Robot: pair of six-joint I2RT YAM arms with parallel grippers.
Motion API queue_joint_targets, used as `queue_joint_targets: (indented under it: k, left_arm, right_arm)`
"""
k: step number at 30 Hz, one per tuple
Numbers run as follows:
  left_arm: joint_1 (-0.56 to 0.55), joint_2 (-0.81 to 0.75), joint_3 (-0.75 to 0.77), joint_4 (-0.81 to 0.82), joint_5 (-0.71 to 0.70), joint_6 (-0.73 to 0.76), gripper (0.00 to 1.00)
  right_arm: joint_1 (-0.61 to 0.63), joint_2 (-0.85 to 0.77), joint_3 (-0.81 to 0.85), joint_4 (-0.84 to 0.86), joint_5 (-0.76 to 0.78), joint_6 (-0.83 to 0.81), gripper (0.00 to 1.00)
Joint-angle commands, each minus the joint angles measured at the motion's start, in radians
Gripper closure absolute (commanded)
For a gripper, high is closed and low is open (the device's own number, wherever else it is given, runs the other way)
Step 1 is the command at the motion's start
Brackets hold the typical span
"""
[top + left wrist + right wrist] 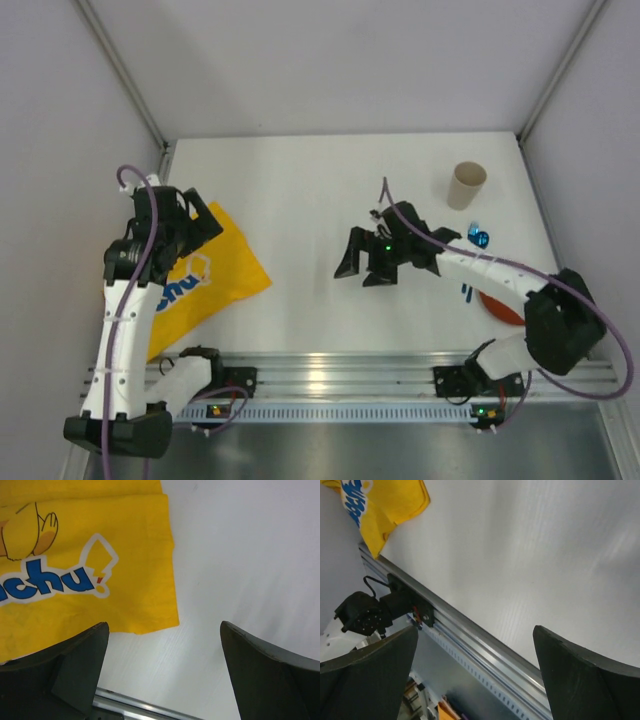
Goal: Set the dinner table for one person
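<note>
Aluminium rail (350, 368) runs along near edge of flat matte white dinner table (300, 180). Orange round plate (497, 308) sits near-right, partly under R arm. Yellow printed cloth mat (225, 270) lies near-left. Left gripper (164, 627) hangs over mat's edge, jaws spread. Right gripper (475, 630) is above mid-table, fingers wide apart. Far-right: small blue item (479, 238), then beige paper cup (466, 185).

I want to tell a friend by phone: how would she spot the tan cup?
On the white table, look at the far right corner. The cup sits there, a plain tan open-topped cylinder, larger and duller than the small blue item nearby.
</note>
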Motion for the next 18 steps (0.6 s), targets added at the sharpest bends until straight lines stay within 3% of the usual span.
queue_joint_targets:
  k: [1,6,11,18]
  left_arm:
    - [-0.008,-0.033,-0.058,-0.094,0.103,-0.091,0.02]
    - [-0.074,-0.092,-0.008,-0.207,-0.006,-0.125,0.02]
    - [-0.149,-0.141,0.067,-0.253,-0.080,-0.156,0.02]
    - [-0.187,-0.156,0.123,-0.296,-0.086,-0.122,0.02]
  right_arm:
    - [0.149,0.142,0.168,0.128,0.061,0.083,0.00]
    - [0.283,0.426,0.331,0.135,0.155,0.144,0.00]
    - [0.310,0.660,0.502,0.164,0.212,0.199,0.00]
    - [0.311,0.802,0.615,0.205,0.272,0.305,0.00]
